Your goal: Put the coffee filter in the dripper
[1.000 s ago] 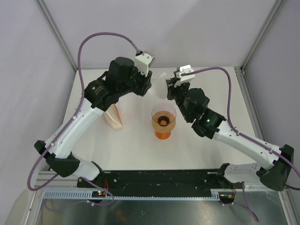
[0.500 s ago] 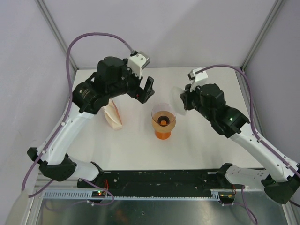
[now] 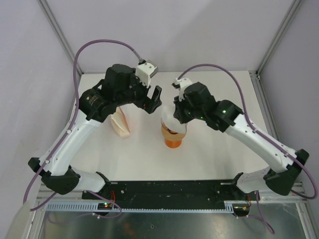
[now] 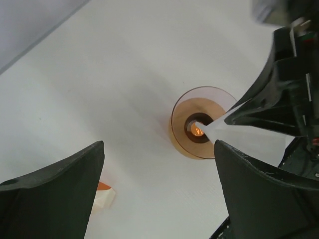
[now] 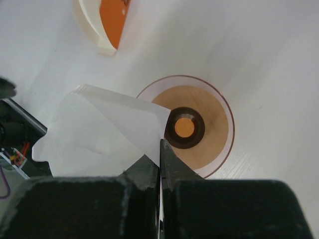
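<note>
Filter stack [image 3: 121, 124] beside dripper [image 3: 173, 141], apparently apart

No readable text, label or number anywhere.

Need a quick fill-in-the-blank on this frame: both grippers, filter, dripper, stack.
1. The right gripper is ____ on the filter.
2. The left gripper is ____ and holds nothing.
3. In the top view, the stack of filters lies to the ____ of the dripper.

Missing words: shut; open; left.
</note>
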Robot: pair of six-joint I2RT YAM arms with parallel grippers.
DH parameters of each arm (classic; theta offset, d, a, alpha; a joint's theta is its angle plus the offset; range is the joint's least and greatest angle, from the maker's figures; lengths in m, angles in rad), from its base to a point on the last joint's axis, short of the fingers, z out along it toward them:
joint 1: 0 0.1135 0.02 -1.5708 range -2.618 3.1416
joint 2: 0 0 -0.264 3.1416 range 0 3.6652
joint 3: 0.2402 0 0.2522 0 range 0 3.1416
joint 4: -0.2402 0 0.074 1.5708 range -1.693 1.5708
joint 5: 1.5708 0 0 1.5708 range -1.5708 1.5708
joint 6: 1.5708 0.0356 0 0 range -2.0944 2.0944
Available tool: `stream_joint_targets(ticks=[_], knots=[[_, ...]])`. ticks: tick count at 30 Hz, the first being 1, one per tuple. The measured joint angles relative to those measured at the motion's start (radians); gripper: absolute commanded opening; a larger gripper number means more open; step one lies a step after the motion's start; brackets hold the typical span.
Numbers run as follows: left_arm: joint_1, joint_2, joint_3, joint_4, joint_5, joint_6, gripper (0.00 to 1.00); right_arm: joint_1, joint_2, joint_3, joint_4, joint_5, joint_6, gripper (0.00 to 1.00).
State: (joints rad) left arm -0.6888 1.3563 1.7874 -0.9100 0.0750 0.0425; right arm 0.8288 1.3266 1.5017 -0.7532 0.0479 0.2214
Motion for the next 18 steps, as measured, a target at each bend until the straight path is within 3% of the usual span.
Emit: stream_joint_targets(ticks=[9,18], knots=[[0.007,0.012,-0.067,-0.009,0.011,-0.038,0.91,0.005,0.152,0.051,-0.138,0.034,-0.002,0.00],[0.037,0.029,-0.179,0.020,0.034,-0.105,0.86,-0.048,0.216,0.070,-0.151,0.023,-0.020,0.00]])
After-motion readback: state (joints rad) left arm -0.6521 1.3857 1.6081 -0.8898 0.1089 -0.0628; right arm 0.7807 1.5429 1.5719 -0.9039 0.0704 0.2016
